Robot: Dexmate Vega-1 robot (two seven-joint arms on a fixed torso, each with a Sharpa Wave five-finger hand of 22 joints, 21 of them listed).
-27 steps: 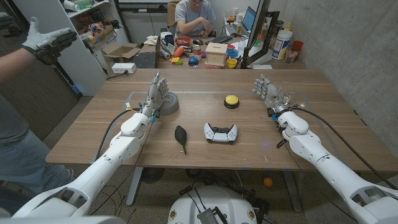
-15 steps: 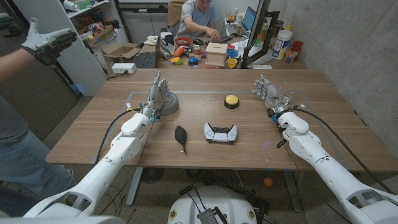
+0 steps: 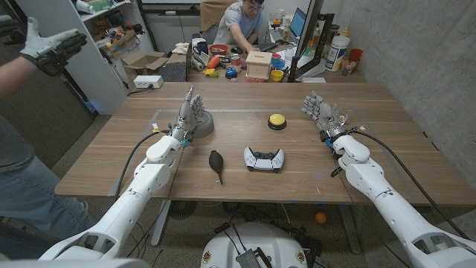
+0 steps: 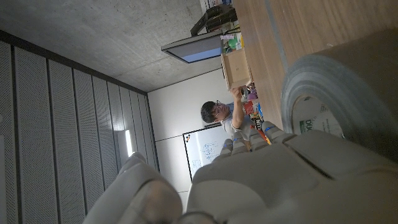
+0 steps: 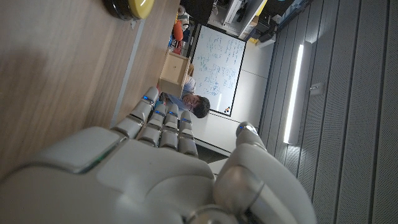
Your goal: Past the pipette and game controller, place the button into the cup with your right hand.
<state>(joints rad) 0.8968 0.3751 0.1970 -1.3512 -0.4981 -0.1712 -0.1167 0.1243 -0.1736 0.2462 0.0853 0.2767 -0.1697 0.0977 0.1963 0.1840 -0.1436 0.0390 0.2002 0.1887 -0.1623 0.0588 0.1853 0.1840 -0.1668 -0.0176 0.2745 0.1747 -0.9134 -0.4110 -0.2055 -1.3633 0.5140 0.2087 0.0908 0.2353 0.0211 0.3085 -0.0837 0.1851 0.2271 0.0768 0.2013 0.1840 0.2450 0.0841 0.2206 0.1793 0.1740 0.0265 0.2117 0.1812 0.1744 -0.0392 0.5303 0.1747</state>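
Note:
The yellow button (image 3: 277, 120) on its black base sits at the table's far middle; it also shows in the right wrist view (image 5: 127, 7). A grey cup (image 3: 202, 123) stands to its left, and looms close in the left wrist view (image 4: 348, 93). Nearer me lie a white game controller (image 3: 264, 158) and a black pipette (image 3: 216, 164). My left hand (image 3: 189, 113) stands upright with fingers spread, right beside the cup, holding nothing (image 4: 261, 180). My right hand (image 3: 320, 111) is raised to the right of the button, fingers apart and empty (image 5: 161, 168).
A person stands at the left with a gloved hand (image 3: 52, 46) raised. Another person (image 3: 242, 21) leans over a cluttered desk (image 3: 253, 63) behind the table. The wooden table (image 3: 387, 141) ends near my right arm.
Both of my hands have stayed where they were. The person at the far desk has leaned over it, and the gloved hand at the left has shifted slightly.

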